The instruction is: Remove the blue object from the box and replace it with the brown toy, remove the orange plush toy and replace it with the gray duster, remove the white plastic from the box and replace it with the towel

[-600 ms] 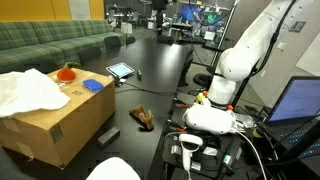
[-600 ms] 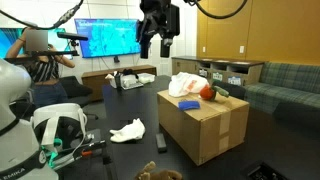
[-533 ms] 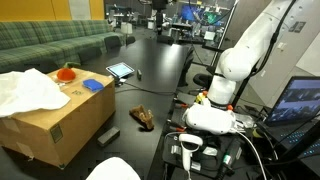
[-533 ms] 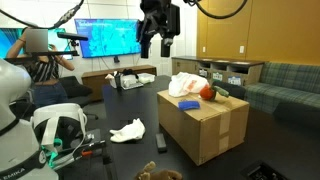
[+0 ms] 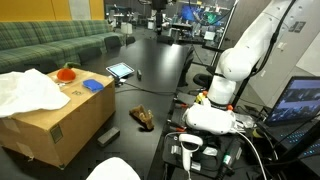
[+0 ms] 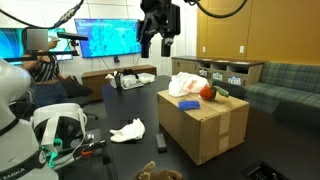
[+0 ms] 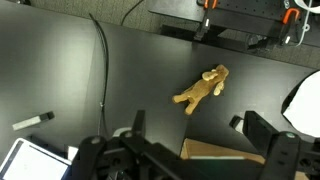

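Note:
The cardboard box [image 5: 50, 125] [image 6: 205, 125] carries the crumpled white plastic [image 5: 25, 92] [image 6: 183, 84], the orange plush toy [image 5: 67, 73] [image 6: 208, 93] and the blue object [image 5: 93, 86] [image 6: 190, 104] on top. The brown toy [image 5: 143, 117] [image 7: 203, 87] lies on the dark surface beside the box. The gray duster [image 5: 108, 135] [image 6: 160, 143] rests at the box's foot, and the white towel [image 5: 115, 170] [image 6: 128, 130] [image 7: 305, 105] lies nearby. My gripper [image 6: 155, 48] [image 7: 200, 140] hangs open and empty, high above the brown toy.
A lit tablet [image 5: 120, 70] [image 7: 30, 160] and a marker [image 7: 30, 121] lie on the dark surface. A cable [image 7: 102, 60] runs across it. The robot base [image 5: 230, 75] stands beside a laptop [image 5: 300, 100]. A person [image 6: 40, 60] is at the back and sofas [image 5: 55, 42] line the wall.

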Controlling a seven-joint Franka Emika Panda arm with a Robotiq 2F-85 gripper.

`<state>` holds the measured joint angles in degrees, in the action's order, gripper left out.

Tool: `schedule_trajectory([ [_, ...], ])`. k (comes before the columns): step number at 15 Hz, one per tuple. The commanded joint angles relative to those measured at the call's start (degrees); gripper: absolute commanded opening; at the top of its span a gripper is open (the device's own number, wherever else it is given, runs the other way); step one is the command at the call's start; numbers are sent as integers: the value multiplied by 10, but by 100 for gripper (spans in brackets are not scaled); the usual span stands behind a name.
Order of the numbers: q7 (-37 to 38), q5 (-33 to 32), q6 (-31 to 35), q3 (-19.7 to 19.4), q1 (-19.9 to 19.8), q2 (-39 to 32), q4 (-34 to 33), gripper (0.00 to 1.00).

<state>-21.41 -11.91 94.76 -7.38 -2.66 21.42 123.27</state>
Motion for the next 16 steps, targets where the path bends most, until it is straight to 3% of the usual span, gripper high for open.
schedule_trajectory([
  [1,24,0,6,21,15,-57,-48,100],
  [10,92,33,64,93,60,-194,-130,100],
  [16,104,102,124,120,78,-280,-154,100],
])
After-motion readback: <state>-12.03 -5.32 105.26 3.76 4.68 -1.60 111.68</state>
